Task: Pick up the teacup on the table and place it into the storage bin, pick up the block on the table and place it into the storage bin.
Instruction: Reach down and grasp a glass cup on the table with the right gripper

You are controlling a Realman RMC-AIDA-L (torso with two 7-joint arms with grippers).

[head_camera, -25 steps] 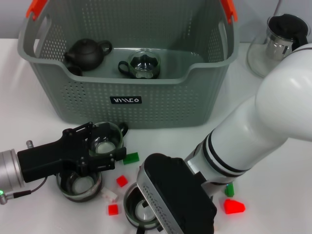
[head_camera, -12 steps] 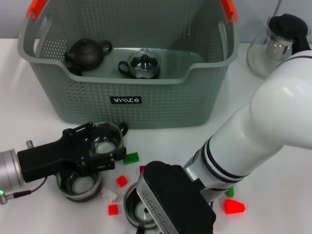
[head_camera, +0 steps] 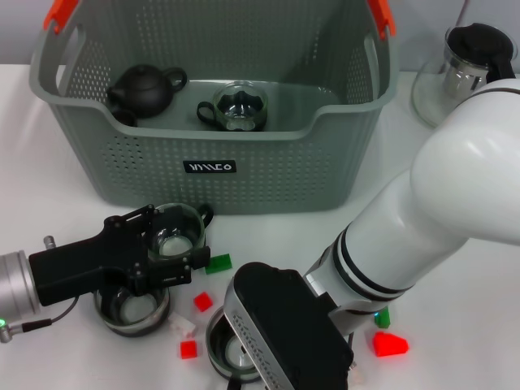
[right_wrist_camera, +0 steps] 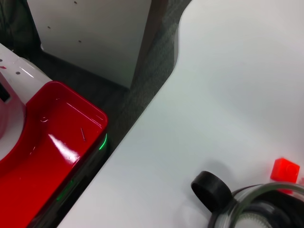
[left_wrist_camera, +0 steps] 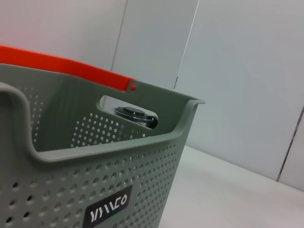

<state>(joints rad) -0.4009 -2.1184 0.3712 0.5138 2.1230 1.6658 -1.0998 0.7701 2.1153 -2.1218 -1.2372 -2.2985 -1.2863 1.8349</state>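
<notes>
My left gripper (head_camera: pixel 162 252) is open near one glass teacup (head_camera: pixel 175 236) at 6 o'clock from the bin (head_camera: pixel 219 122); two more cups on the table (head_camera: pixel 455 325), four red blocks. Right gripper (head_camera: pixel 284 341): can't tell.

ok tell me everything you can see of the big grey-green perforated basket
The grey-green perforated plastic storage bin stands upright on the white table, with orange handle pieces at its top corners, cut-out grips, a dipped front rim and a small black label with white lettering. Inside sit a dark teapot and a glass teacup.
</notes>
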